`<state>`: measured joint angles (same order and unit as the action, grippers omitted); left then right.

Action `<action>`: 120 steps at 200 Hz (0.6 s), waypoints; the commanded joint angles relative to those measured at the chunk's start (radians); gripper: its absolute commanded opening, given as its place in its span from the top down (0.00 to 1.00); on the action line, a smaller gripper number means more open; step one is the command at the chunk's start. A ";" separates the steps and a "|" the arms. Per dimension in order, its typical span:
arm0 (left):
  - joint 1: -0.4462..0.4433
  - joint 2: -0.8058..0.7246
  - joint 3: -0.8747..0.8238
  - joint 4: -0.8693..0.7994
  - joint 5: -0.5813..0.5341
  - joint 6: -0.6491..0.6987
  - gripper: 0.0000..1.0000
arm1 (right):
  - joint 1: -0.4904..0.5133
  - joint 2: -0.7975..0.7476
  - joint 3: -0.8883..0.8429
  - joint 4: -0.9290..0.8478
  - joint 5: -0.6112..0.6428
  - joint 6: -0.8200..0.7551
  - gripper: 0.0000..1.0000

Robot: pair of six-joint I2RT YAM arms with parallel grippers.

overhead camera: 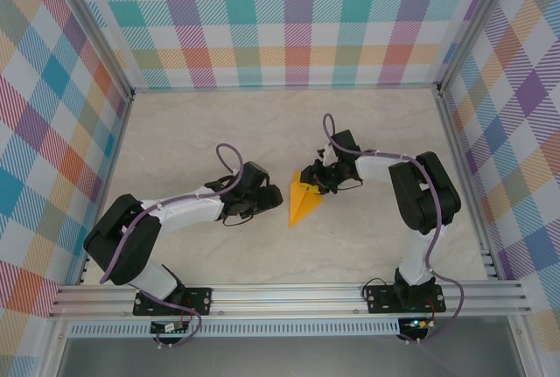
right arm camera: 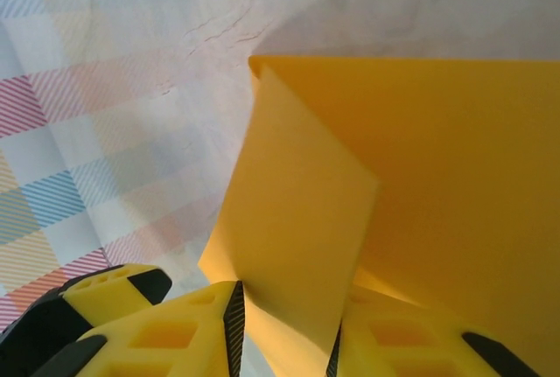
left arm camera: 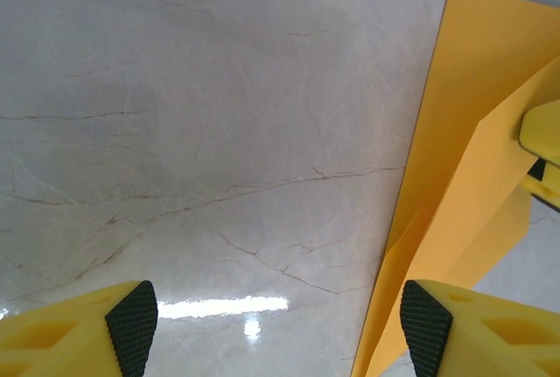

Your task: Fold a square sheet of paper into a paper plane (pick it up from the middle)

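Note:
The square sheet of paper is orange-yellow and creased into a pointed wedge, its tip toward the arm bases, at the table's centre. My right gripper sits at the wide far end. In the right wrist view, a raised flap of the paper stands between the right gripper's pads, which are still open around it. My left gripper is beside the paper's left edge. In the left wrist view, that gripper is open over bare table, its right fingertip at the paper's edge.
The marble-look table is walled by checked panels at the back and both sides. An aluminium rail runs along the near edge by the arm bases. A right finger shows at the left wrist view's right edge.

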<state>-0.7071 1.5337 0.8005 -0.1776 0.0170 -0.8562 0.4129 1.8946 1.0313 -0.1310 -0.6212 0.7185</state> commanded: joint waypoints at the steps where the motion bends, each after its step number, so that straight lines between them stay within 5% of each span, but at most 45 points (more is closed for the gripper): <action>1: 0.025 -0.014 -0.019 0.045 0.048 -0.018 0.24 | 0.010 0.004 -0.032 0.060 -0.052 -0.019 0.72; 44: 0.055 -0.027 -0.055 0.115 0.121 -0.036 0.22 | 0.013 -0.037 -0.093 0.191 -0.055 0.014 0.91; 120: 0.141 -0.229 -0.151 0.354 0.394 -0.066 0.05 | -0.030 -0.167 -0.024 0.327 -0.306 0.086 0.92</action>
<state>-0.5987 1.3834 0.6769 0.0433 0.2844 -0.8982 0.4034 1.7630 0.9653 0.0929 -0.7883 0.7486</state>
